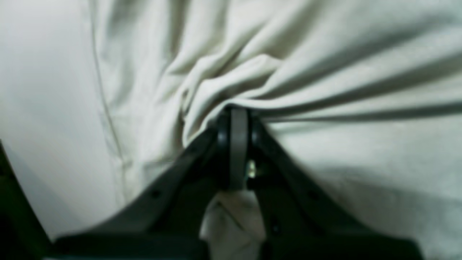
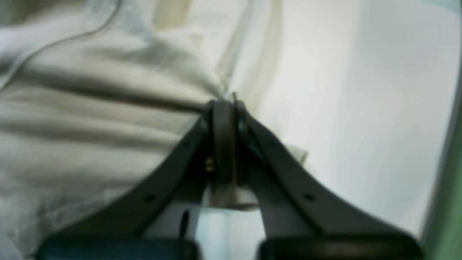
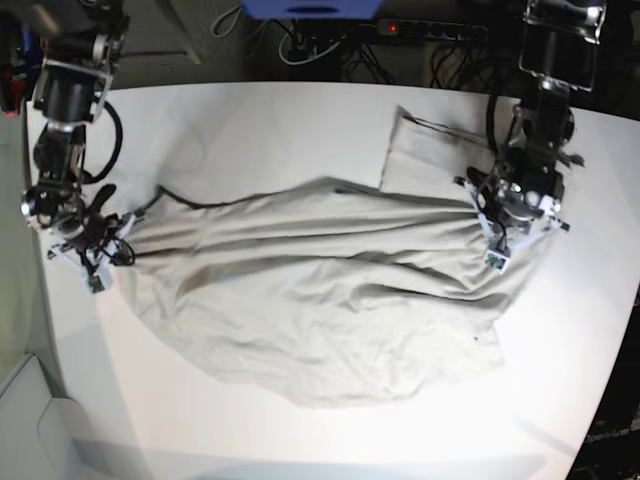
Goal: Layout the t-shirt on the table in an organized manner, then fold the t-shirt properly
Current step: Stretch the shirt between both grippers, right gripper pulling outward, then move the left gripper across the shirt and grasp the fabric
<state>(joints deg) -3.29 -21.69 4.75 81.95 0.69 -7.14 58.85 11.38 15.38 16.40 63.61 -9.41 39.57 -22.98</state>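
Cotton t-shirt (image 3: 320, 290) stretched between both clamped end effectors, left (image 1: 238, 112) and right (image 2: 223, 103); overpulling risks slip, bunching on counter (image 3: 300, 120).

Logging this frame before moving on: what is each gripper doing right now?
Left gripper: shut on the light grey-beige cotton t-shirt.
Right gripper: shut on the same t-shirt's edge.

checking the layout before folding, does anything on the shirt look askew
Yes. The t-shirt lies stretched between both pincers in long diagonal wrinkles, not flat, and one part near the left pincer sticks out toward the table's far edge.
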